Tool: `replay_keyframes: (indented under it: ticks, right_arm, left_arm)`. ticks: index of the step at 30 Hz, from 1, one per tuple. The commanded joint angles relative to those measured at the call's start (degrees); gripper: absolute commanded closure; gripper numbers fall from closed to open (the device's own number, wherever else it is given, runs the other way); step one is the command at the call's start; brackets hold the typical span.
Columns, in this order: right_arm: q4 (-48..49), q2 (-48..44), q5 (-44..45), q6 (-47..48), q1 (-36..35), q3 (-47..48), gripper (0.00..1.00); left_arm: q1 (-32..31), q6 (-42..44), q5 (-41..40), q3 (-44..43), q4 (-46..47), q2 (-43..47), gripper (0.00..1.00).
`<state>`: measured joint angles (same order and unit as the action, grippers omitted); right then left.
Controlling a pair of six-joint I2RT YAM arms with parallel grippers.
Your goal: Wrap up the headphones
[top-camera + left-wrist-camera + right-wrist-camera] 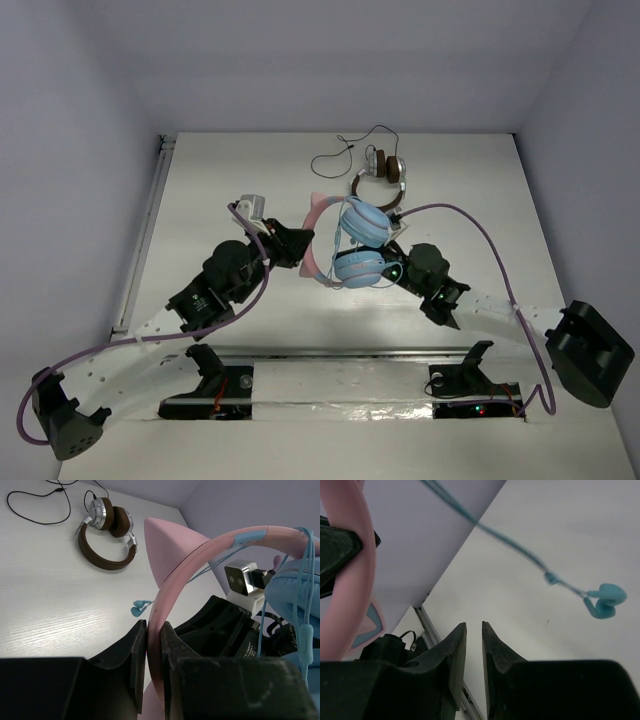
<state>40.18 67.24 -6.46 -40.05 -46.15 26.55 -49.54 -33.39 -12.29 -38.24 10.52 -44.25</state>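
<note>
Headphones: pink cat-ear type, held up over mid-table between the two arms, blue ear cups close together. Thin blue cable already lies in a few loops over the cups. A loose tail runs down to its blue end piece, which hangs in the air above the table.

Left gripper: clamped hard on the pink headband, beside one ear. It acts as the anchor.

Right gripper: jaws parted by a narrow gap, nothing between them, cable tail passing above and clear of it.

Step in hand, as judged: retake the tail for another turn. Widen the jaws, pinch the cable near the end piece, keep light tension, lay the turn beside the earlier loops.

Brown-and-silver headphones lie at the far side, well apart; leave them alone
</note>
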Motion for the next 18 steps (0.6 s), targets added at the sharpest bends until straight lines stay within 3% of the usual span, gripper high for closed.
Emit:
replay_keyframes:
  ticks: [1,5,11,18]
  right_arm:
    - [3.94,0.26,0.22,1.03,0.27,0.26,0.76]
    - [-1.15,-2.81,1.1,2.34,0.27,0.18,0.75]
    - [-14.86,-15.29,3.03,5.33,0.27,-1.41,0.73]
    - [-20.59,-17.06,8.12,10.25,0.27,0.96,0.5]
  left_arm:
    - [-0.38,-2.3,0.69,-3.24,7.14,0.48,1.0]
    - [-0.38,-2.03,-0.01,-4.82,5.13,0.13,1.0]
    - [-0.38,-0.89,-1.85,-7.02,1.96,0.39,1.0]
    - [-0.38,-1.59,-0.89,-7.9,0.55,0.22,1.0]
